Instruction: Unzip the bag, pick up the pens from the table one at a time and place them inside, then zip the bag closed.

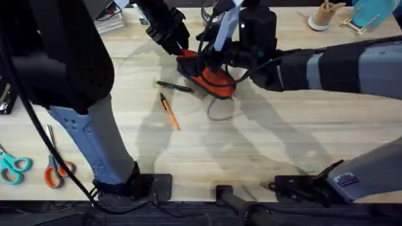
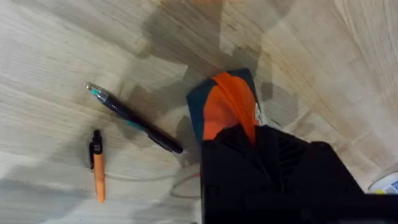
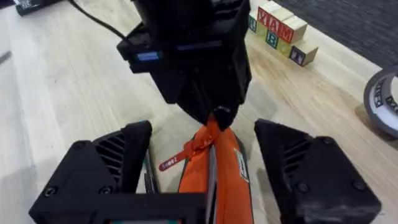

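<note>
Overhead, bag: the orange bag point(image 1: 212, 78) lies on the table point(image 1: 264, 138), between both arms' ends; soft fabric, creased and slumped, so I judge it light and floppy, needing one end pinned while the zipper is pulled.
Overhead, left gripper point(image 1: 178, 45): black fingers closed on the bag's far end, pinching cloth.
Overhead, right gripper point(image 1: 221, 58): over the bag's middle; opening hard to read here.
Overhead, pens: the black pen point(image 1: 174, 86) and orange pen point(image 1: 169, 112) lie loose, just outside the jaws, near the bag; thin, stiff, smooth sticks, likely to roll, best pinched at mid-length.
Left wrist, bag: its dark-edged orange end point(image 2: 225, 107) runs in between the fingers; the cloth bunches there.
Left wrist, pens: both lie beyond the jaws, apart, flat on pale plank grain.
Right wrist, jaws: the ribbed black fingers point(image 3: 106, 163) stand wide apart, holding nothing; the bag point(image 3: 217, 177) lies in the gap between them.
Right wrist, pull tab: a small orange ribbon tab point(image 3: 180, 155) trails beside the bag, just ahead of the open jaws; small and limp, a fiddly hold, I reckon.
</note>
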You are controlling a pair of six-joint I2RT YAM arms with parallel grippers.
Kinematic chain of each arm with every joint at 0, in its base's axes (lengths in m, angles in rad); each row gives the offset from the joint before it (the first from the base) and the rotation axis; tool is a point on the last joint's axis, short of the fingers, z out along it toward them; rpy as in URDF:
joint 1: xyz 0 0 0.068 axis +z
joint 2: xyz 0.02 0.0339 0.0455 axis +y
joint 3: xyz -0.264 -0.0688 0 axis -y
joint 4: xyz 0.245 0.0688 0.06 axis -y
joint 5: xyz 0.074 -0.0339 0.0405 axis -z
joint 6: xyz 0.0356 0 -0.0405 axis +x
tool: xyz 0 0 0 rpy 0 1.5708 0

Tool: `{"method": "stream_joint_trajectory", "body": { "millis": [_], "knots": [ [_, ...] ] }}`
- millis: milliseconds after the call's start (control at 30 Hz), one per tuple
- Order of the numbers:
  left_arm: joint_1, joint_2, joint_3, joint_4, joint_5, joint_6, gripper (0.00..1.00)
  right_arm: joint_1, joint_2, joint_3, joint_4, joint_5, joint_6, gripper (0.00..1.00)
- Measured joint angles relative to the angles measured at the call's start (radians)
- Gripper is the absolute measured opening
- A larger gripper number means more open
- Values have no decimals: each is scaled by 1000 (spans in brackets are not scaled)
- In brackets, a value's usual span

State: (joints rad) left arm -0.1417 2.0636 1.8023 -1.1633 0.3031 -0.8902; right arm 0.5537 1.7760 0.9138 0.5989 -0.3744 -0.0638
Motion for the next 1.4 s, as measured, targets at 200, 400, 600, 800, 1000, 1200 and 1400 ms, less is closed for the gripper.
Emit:
{"method": "stream_joint_trajectory", "body": {
  "millis": [200, 400, 600, 800, 1000, 1200, 1400],
  "knots": [
    [0, 0, 0, 0, 0, 0, 41, -4, -4, 0, 20, 0, 5, 997],
    [2, 0, 0, 0, 1, 0, 41, -37, -83, 0, 3, 0, 5, 997],
    [3, 0, 0, 5, 7, 7, 505, -93, -190, 0, -105, 0, 5, 997],
    [6, 0, 0, 4, 15, 8, 993, -122, -278, 0, -264, 0, 9, 998],
    [6, 0, 0, 4, 15, 15, 995, -134, -354, 0, -380, 0, 9, 997],
    [15, 0, 0, 3, 14, 58, 995, -134, -409, 0, -443, 0, 8, 998],
    [43, 0, 0, -17, 13, 152, 995, -134, -435, 0, -460, 0, 3, 998]
  ]
}}
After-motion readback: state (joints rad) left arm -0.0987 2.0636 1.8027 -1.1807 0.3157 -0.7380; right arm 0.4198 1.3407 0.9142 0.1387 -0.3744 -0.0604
